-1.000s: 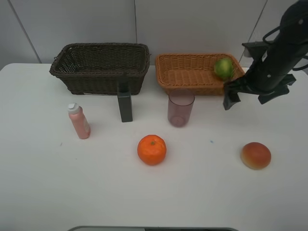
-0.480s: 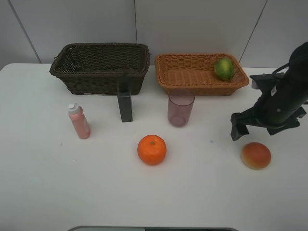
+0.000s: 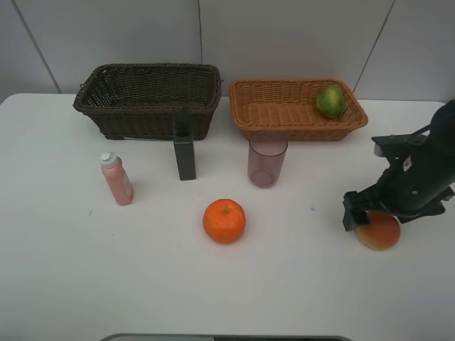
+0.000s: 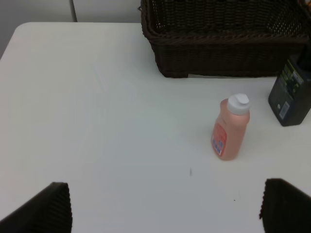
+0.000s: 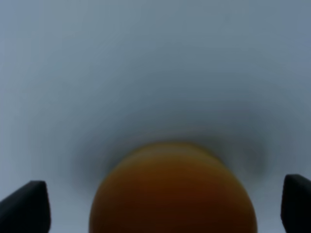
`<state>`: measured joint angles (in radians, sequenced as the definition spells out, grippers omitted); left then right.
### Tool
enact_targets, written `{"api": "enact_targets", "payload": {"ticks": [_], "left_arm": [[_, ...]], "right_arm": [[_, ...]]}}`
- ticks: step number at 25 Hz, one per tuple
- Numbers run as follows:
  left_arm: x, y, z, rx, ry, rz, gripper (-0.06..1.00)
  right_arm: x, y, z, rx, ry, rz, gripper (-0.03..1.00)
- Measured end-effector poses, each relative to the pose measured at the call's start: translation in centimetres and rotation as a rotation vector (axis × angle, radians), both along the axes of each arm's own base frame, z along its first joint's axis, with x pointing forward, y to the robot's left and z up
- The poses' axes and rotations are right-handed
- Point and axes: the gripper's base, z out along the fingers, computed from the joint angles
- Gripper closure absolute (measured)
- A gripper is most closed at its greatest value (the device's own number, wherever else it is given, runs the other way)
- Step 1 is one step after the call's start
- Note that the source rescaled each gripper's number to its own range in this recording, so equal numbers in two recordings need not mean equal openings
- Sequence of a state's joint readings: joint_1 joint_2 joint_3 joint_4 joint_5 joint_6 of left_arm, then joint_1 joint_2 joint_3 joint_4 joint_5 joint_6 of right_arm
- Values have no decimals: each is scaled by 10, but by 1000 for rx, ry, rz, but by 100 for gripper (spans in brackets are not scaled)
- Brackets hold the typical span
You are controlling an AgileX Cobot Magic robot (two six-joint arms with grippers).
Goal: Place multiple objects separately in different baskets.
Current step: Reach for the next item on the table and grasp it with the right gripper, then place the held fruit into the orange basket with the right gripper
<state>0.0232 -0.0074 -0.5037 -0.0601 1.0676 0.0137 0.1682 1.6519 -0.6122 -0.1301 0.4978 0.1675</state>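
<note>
My right gripper point(image 3: 370, 215) is open and low over the red-orange round fruit point(image 3: 379, 231), which fills the space between the fingertips in the right wrist view point(image 5: 172, 189). The green oval fruit point(image 3: 330, 101) lies in the light orange-tan basket point(image 3: 245, 114). The dark brown basket point(image 3: 146, 122) holds nothing I can see. The orange point(image 3: 224, 220), translucent pinkish cup point(image 3: 266, 160), dark rectangular bottle point(image 3: 185, 153) and pink white-capped bottle point(image 3: 116, 178) stand on the table. My left gripper point(image 4: 165, 208) is open, away from the pink bottle point(image 4: 230, 127).
The white table point(image 3: 71, 270) carries everything. A pale wall stands close behind the two baskets. The dark basket point(image 4: 223, 39) and the dark bottle point(image 4: 290, 90) also show in the left wrist view.
My right gripper has come away from the light basket, moved toward the table's front and dropped down over the red-orange fruit. The green fruit stays in the basket.
</note>
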Motion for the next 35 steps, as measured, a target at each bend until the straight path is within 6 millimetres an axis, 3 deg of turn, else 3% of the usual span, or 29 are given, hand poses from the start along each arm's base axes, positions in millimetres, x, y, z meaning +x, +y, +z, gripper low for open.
{"api": "enact_targets", "payload": {"ticks": [10, 15, 19, 21, 35], "left_arm": [[0, 0, 0, 0, 0, 0, -6], [0, 0, 0, 0, 0, 0, -6], [0, 0, 0, 0, 0, 0, -6], [0, 0, 0, 0, 0, 0, -6], [0, 0, 0, 0, 0, 0, -6]], "right_arm": [[-2, 0, -13, 1, 21, 3, -3], [-3, 0, -18, -5, 41, 7, 4], [-3, 0, -18, -5, 44, 7, 21], [-3, 0, -18, -5, 44, 7, 40], [-3, 0, -18, 0, 43, -1, 40]]}}
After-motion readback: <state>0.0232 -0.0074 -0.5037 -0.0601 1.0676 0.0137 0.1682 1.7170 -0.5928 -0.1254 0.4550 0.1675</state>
